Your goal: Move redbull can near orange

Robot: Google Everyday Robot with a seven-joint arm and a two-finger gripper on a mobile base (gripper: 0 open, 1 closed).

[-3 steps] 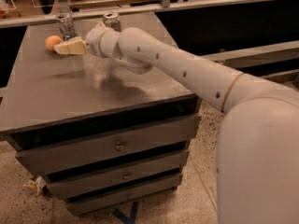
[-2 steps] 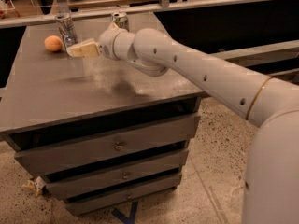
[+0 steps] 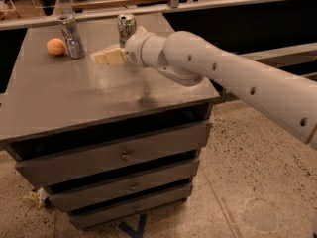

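Note:
The redbull can (image 3: 72, 35), tall, slim and silver, stands slightly tilted at the far left of the cabinet top. It is right beside the orange (image 3: 56, 46), which lies to its left. My gripper (image 3: 105, 57), with cream fingers, is to the right of the redbull can and apart from it, a little above the surface. It is open and holds nothing. My white arm (image 3: 223, 78) reaches in from the right.
A shorter, wider silver can (image 3: 126, 28) stands at the back edge just behind my wrist. The grey drawer cabinet (image 3: 69, 103) has three drawers below. A shelf rail (image 3: 148, 6) runs behind it, and speckled floor lies to the right.
My gripper has drawn back to the right, away from the redbull can and the orange. The can stays standing next to the orange.

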